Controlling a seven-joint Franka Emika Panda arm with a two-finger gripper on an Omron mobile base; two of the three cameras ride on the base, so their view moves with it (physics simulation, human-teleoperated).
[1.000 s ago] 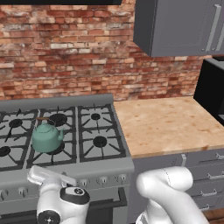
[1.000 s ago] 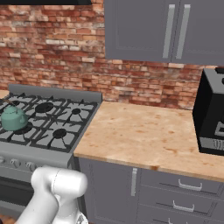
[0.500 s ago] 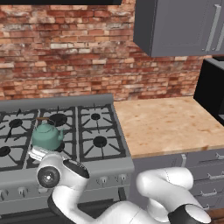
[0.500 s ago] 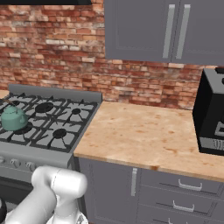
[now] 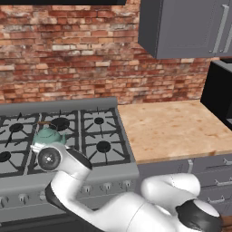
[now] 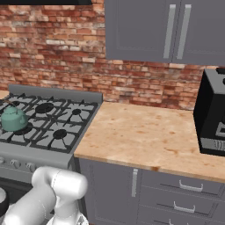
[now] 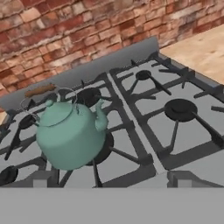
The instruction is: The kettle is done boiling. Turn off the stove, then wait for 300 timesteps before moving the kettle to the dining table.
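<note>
Teal kettle (image 7: 70, 133) sits upright on the stove (image 7: 175, 131), on a front burner grate left of centre; lid on, contents not visible. Hand view: kettle at 9 o'clock of frame centre, spout toward 3 o'clock, brown handle arched over the lid. End effector (image 7: 109, 181) hangs just in front of the stove's front edge, fingers (image 7: 40, 182) spread wide, gripping nothing, kettle apart from them. Left base view: arm's wrist covers the lower kettle (image 5: 49, 135). Right base view: kettle (image 6: 14, 119) unobstructed at 9 o'clock; black microwave (image 6: 212, 115) at 3 o'clock on the wood-topped counter (image 6: 145, 134).
</note>
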